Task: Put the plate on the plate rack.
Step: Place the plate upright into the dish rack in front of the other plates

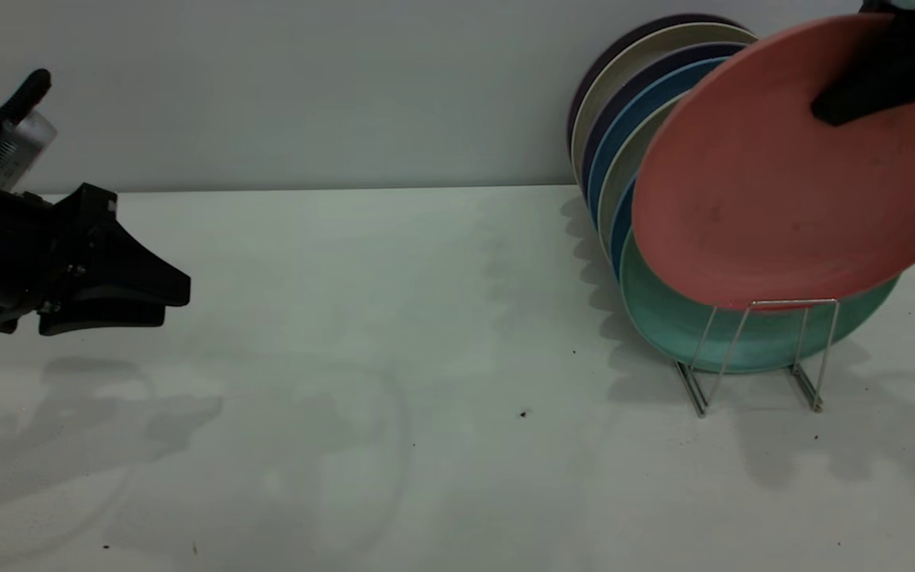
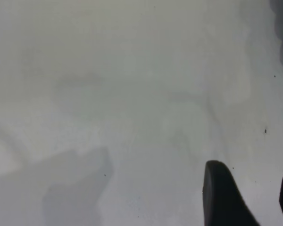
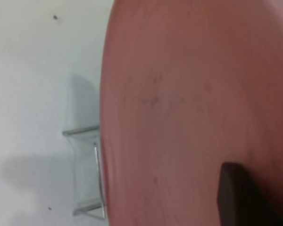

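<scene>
Round salmon-pink matte plastic plate (image 1: 775, 183) pinched at top rim by right gripper (image 1: 862, 99), tilted above thin silver wire plate rack (image 1: 759, 349); placing step, next needs lowering btw front loops; left gripper (image 1: 160, 306) idle w/ a gap btw fingers.

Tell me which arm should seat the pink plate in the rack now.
Right. The right gripper already grips the plate, tilted just above the plate rack in front of the mint-green plate. The left gripper hovers far across the table, holding nothing.

Plate (image 3: 188, 103) fills view, plate rack (image 3: 92, 169) beside its edge.
</scene>
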Controlling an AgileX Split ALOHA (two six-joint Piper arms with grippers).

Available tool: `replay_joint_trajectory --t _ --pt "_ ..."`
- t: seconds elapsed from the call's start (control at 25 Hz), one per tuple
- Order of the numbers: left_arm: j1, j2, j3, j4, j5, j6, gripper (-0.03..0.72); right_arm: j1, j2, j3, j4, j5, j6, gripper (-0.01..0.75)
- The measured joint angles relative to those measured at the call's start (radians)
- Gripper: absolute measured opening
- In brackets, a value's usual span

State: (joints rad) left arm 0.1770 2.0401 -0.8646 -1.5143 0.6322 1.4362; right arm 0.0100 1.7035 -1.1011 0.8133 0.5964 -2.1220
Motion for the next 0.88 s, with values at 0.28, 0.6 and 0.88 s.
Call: replay_joint_trajectory --t 0.28,0.6,0.88 --pt "0.0 0.0 0.0 0.0 0.0 0.0 0.337 0.0 0.019 -0.004 0.003 0.027 0.0 0.129" --pt "0.0 0.0 0.0 0.0 0.0 0.0 0.337 0.0 0.057 -0.007 0.005 0.057 0.0 0.21" --pt "0.0 0.0 0.0 0.0 0.0 0.0 0.337 0.0 0.061 -0.009 0.008 0.1 0.0 0.249"
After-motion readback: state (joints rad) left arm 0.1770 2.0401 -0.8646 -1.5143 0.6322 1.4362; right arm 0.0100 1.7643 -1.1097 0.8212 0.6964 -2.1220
